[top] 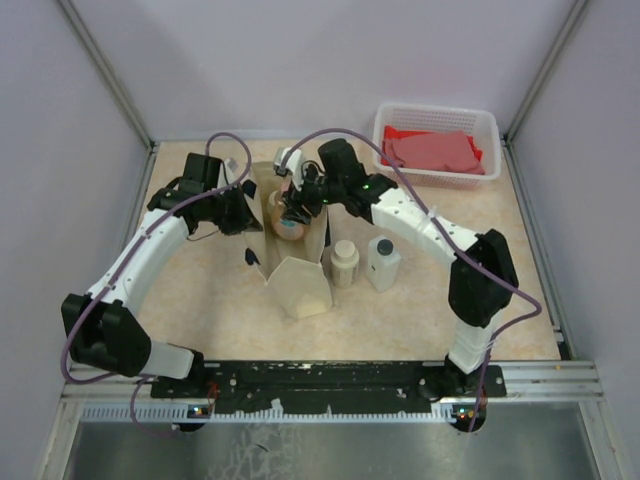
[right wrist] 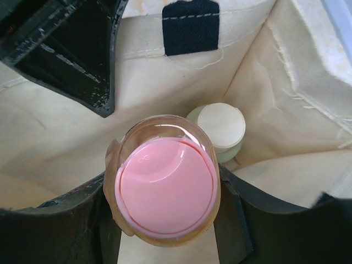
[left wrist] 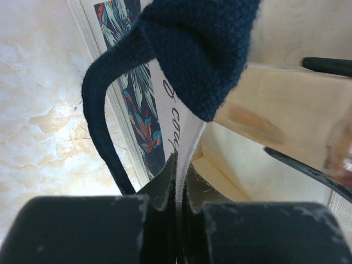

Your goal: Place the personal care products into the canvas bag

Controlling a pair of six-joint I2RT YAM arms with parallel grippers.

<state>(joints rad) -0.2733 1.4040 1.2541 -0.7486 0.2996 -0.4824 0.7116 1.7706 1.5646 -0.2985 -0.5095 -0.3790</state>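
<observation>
The beige canvas bag (top: 297, 270) stands open mid-table. My left gripper (top: 240, 210) is shut on the bag's left wall (left wrist: 184, 159), its navy handle (left wrist: 198, 49) draped above the jaws. My right gripper (top: 295, 210) is inside the bag mouth, shut on the orange bottle with pink cap (right wrist: 165, 187), seen from above. The olive-green bottle with pale cap (right wrist: 221, 125) stands on the bag floor beside it. The cream round bottle (top: 345, 262) and the white square bottle with dark cap (top: 383, 262) stand on the table right of the bag.
A white mesh basket (top: 436, 125) with a red cloth (top: 432, 152) sits at the back right. The bag's far wall with a navy handle patch (right wrist: 190, 26) is close ahead of the right gripper. The left gripper's fingers (right wrist: 66, 52) show inside the right wrist view.
</observation>
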